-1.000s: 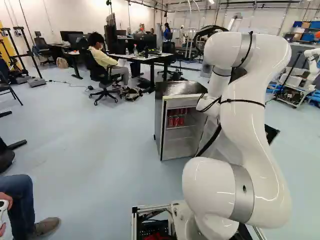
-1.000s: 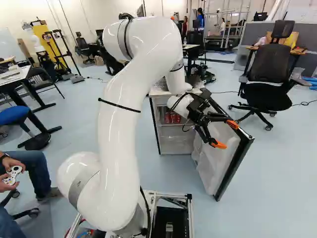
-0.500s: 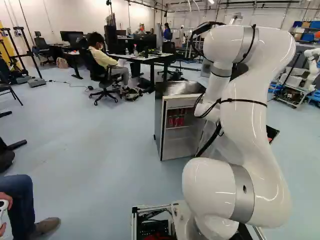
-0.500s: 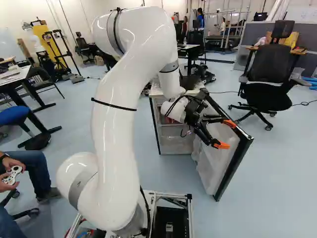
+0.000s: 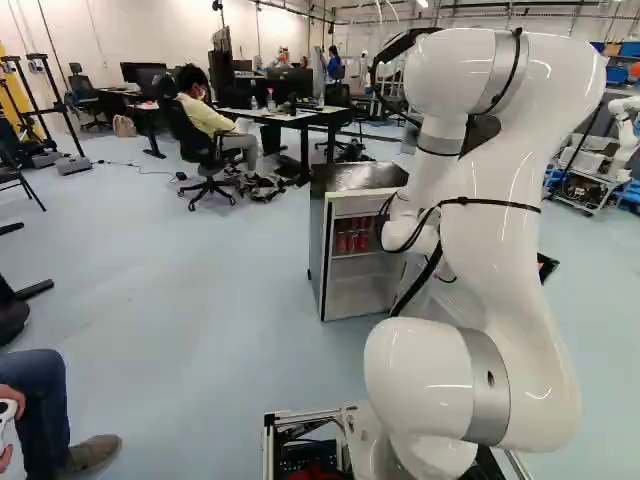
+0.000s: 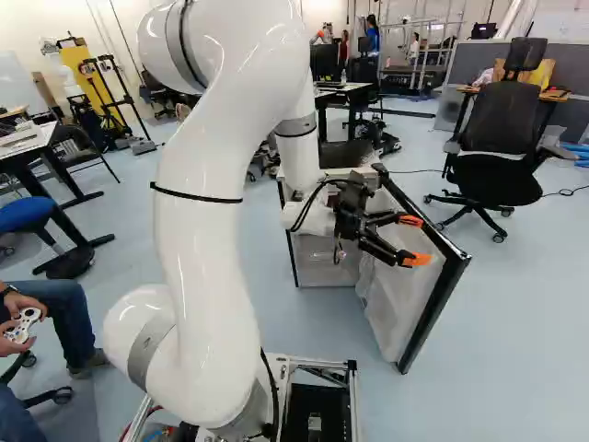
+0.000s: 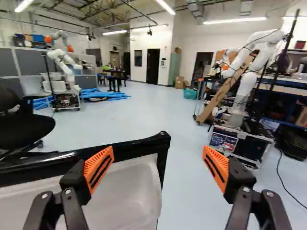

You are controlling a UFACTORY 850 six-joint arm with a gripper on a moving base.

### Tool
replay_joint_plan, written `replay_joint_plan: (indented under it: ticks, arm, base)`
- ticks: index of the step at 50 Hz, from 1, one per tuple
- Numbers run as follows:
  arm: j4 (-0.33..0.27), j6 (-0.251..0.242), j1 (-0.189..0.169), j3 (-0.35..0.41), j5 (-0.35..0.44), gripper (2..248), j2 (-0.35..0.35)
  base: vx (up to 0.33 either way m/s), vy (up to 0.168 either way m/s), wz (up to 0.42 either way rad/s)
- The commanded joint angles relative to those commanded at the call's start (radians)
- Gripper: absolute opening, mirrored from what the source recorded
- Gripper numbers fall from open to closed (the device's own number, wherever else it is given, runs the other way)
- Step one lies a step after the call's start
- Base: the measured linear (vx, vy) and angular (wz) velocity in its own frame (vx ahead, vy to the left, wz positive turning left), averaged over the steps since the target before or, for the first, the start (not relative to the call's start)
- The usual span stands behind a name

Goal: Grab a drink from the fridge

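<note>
Hovering near fridge door [image 6: 403, 293] | claw [image 6: 414, 239] released, spread | red cans [image 5: 352, 242], lettering too small

Bright, even light cast by ceiling tubes [image 7: 235, 20], 12 o'clock, high ahead in wrist view; glare streaks noted on white arm [image 5: 545, 90], 2 o'clock, left base view

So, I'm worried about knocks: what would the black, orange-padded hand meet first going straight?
Probably the white, black-edged door of the open fridge, near a corner; depth is unclear, so the hand might clear it.
</note>
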Motion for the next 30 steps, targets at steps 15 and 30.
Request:
replay_joint_plan:
  ticks: [15, 30]
  arm:
    - [-0.156, 0.000, 0.036, 0.111, 0.008, 247, 0.062]
    - [-0.313, 0.000, 0.075, 0.220, 0.013, 247, 0.129]
  base:
    - [0.000, 0.000, 0.000]
    - [0.000, 0.000, 0.000]
